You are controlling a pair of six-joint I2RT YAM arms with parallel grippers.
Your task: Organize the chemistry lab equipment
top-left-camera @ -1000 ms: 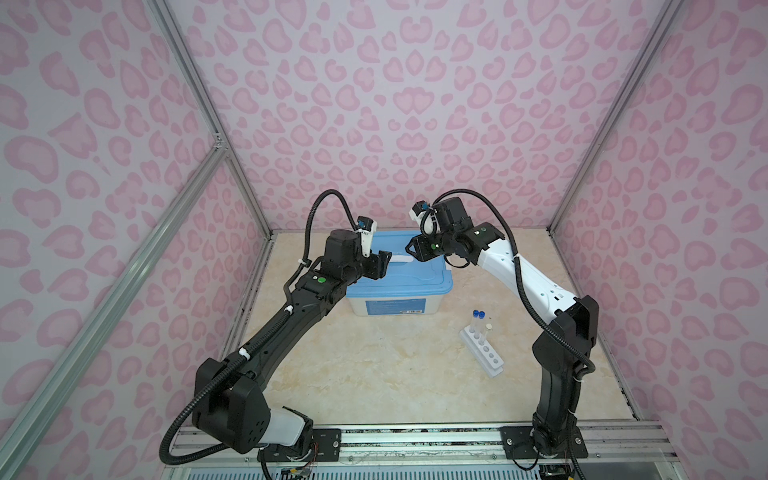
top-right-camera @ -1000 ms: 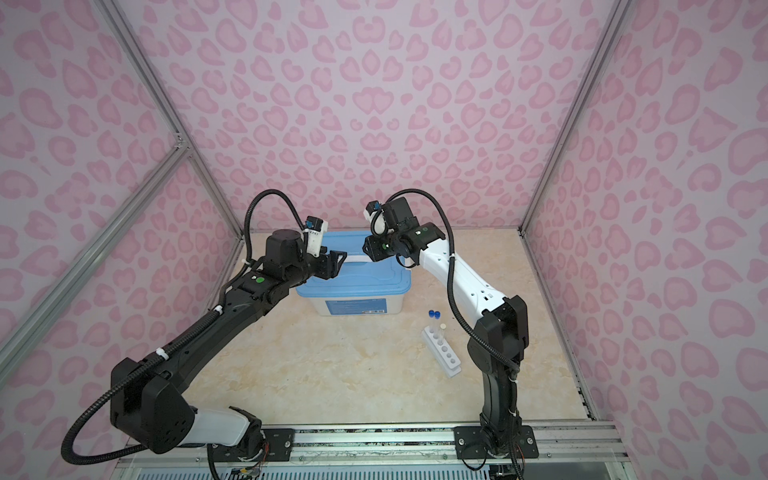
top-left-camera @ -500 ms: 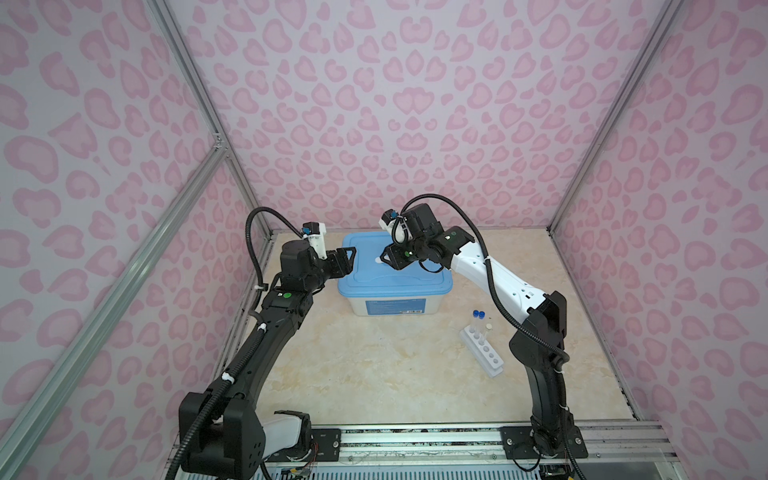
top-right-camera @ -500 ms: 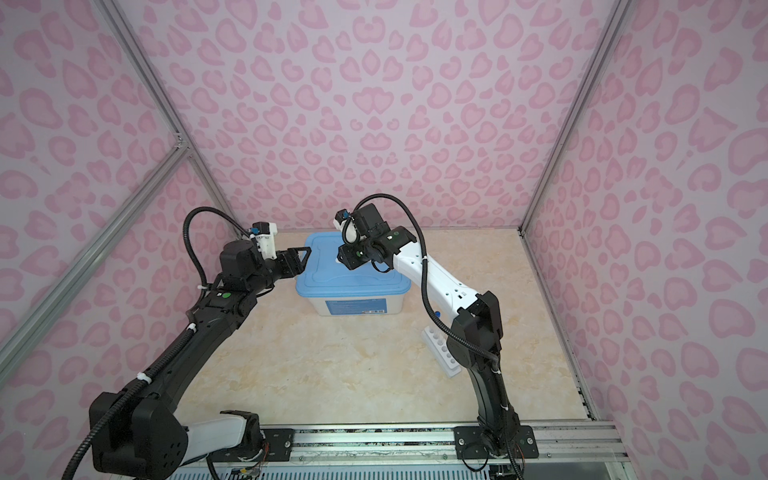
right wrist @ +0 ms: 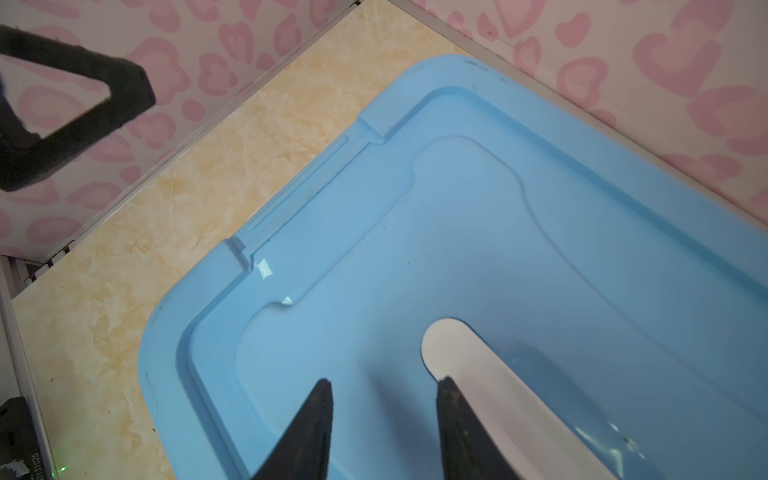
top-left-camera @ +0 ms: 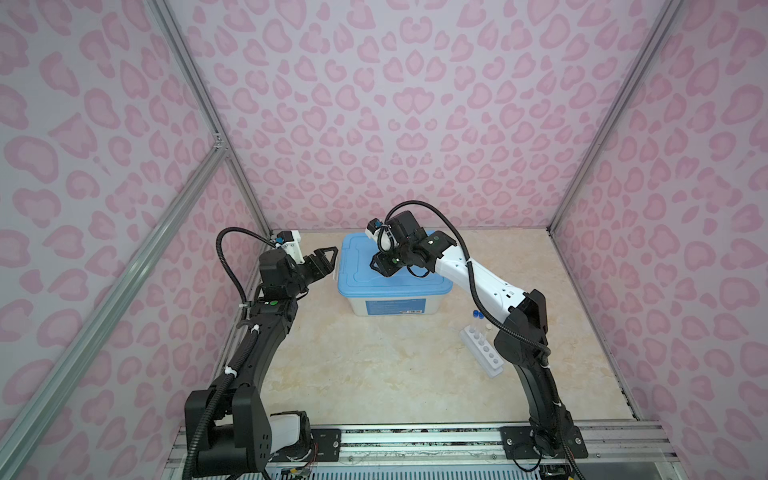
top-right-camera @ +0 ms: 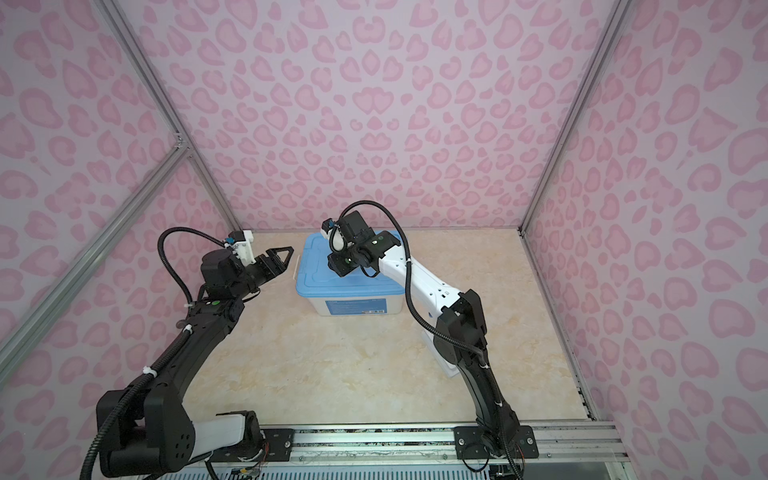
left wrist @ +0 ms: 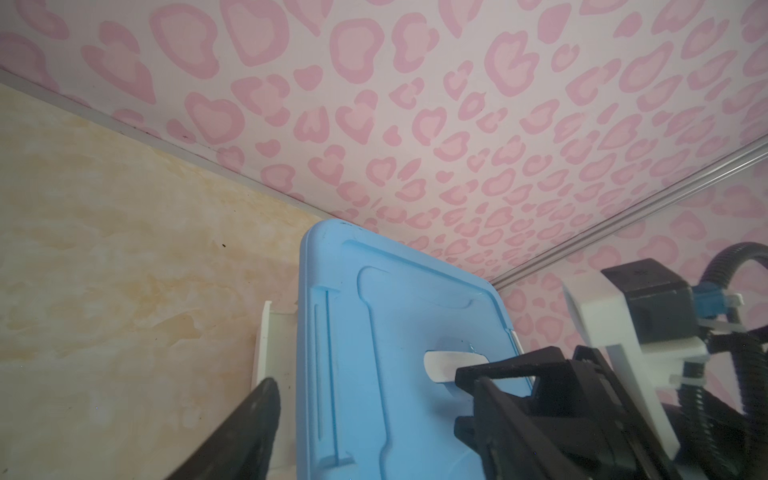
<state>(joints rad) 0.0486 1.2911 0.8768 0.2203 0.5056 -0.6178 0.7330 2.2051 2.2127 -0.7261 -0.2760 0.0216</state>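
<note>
We judge the task to be at an early stage. The white rack [top-left-camera: 484, 353] lies right of the middle of the table [top-left-camera: 374, 374], and a few capped test tubes [top-left-camera: 478, 316] seem to stand at its far end, while several of its nearer holes show empty. The large bin [top-left-camera: 395, 307] sits at the back edge, a little left of the middle, with its blue lid [top-left-camera: 415, 278] on. In the left wrist view a white latch [left wrist: 266, 345] on the bin's left end looks swung out from the wall, so opening the bin seems to be the step in hand. The left gripper [top-left-camera: 330, 259] hovers just off that left end with its fingers spread and nothing between them. The right gripper [right wrist: 385, 380] hangs over the lid, its fingers partly apart and empty, one tip at the end of the white handle [right wrist: 498, 395]; we cannot tell whether it touches. We see no cylinder, dish or cup anywhere, and since the bin's inside is hidden we cannot say what it holds. In a top view the right arm [top-right-camera: 457, 324] covers most of the rack, and the tubes are too small to count with confidence.
</note>
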